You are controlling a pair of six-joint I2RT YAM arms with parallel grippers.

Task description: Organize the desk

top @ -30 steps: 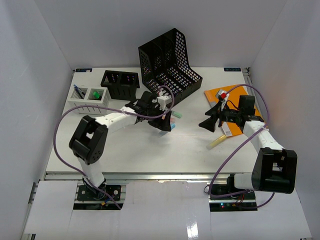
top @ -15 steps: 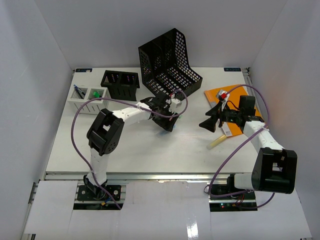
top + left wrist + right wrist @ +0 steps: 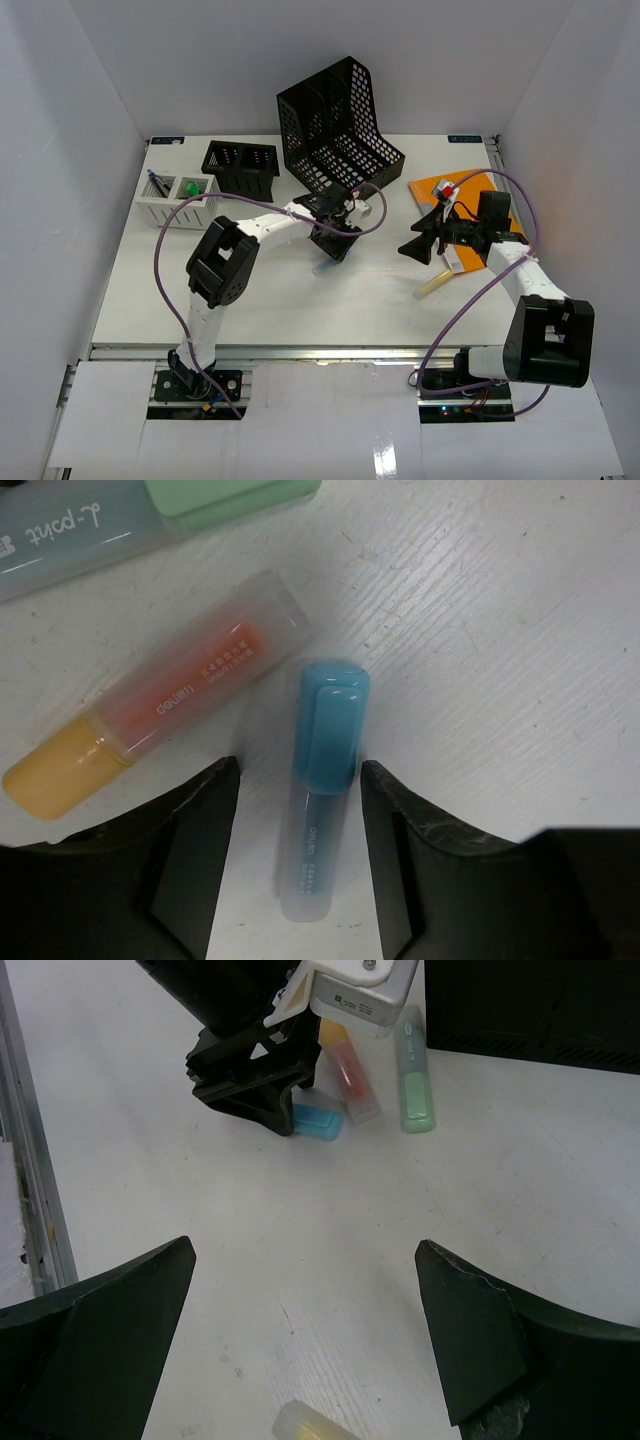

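Blue highlighter (image 3: 325,770) lies flat on the white bench (image 3: 280,300), right between the fingers of the left tool (image 3: 298,780). Its long axis runs along the gap, cap end pointing away from the wrist, so the fingers stand square to its sides. Left tool is spread, a thin strip of bench showing on each side of the barrel, no contact seen. Judgement: a grasp is being set up, and the next move only needs a squeeze, no turning. Orange highlighter (image 3: 160,720) lies at a slant just beside the left finger, barrel end close to the blue one; it could get nudged

Right tool (image 3: 305,1260) is spread wide and holds nothing. It hovers over bare bench well apart from the blue highlighter, so the left arm is clearly nearer. A yellow highlighter (image 3: 310,1425) lies just under the right tool. A green highlighter (image 3: 413,1085) lies past the orange one, near the black file rack (image 3: 340,125)

Bench is smooth and white, walled in on three sides. A black mesh box (image 3: 240,168) and a white tray (image 3: 178,200) sit at the far left, an orange notebook (image 3: 470,185) at the right
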